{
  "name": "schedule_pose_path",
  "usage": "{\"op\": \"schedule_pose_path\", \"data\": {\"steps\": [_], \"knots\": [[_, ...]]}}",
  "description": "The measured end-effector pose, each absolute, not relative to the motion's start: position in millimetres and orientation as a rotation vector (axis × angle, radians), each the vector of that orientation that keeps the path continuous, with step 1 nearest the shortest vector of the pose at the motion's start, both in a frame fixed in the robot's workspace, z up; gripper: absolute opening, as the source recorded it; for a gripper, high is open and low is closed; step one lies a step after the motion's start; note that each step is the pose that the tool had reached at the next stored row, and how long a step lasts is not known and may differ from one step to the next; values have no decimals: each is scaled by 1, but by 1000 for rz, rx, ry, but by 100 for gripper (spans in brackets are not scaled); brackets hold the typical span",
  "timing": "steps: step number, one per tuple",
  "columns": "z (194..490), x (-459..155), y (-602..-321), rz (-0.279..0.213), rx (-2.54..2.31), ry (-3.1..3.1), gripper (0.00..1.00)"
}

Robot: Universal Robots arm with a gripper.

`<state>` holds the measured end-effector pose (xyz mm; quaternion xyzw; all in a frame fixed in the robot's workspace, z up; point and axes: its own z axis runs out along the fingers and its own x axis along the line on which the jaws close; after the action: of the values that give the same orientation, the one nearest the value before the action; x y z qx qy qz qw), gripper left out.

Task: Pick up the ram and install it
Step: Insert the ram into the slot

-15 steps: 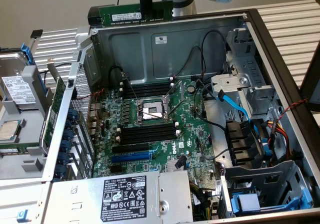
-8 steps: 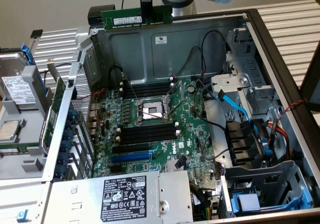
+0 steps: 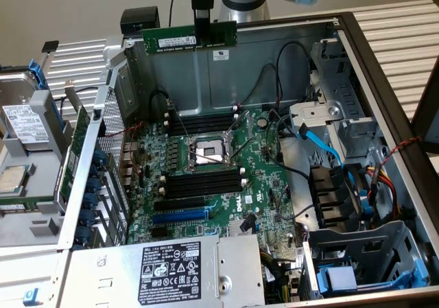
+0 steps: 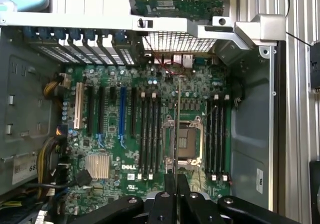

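Note:
The ram (image 3: 190, 36), a long green stick with black chips and a white label, hangs level and high above the open computer case, over its back wall. My gripper (image 3: 202, 25) is shut on the stick's top edge near the middle. In the wrist view the ram (image 4: 178, 129) shows edge-on as a thin line running out from between my black fingers (image 4: 169, 194), over the CPU socket (image 4: 187, 139). Black memory slots (image 4: 150, 134) lie on one side of the socket and more slots (image 4: 216, 134) on the other.
The green motherboard (image 3: 260, 184) lies flat in the case, with the CPU socket (image 3: 206, 150) between two banks of black slots (image 3: 202, 123) (image 3: 202, 181) and a blue expansion slot (image 3: 180, 215). A power supply (image 3: 164, 267) sits in front, with cables and drive bays (image 3: 357, 198) at the exterior view's right.

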<state>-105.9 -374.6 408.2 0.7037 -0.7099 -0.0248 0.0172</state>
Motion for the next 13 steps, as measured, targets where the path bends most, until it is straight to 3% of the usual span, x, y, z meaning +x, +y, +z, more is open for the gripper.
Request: {"op": "schedule_pose_path", "data": {"steps": [13], "knots": [[384, -106, -378, -77, 2187, -2206, 13]]}}
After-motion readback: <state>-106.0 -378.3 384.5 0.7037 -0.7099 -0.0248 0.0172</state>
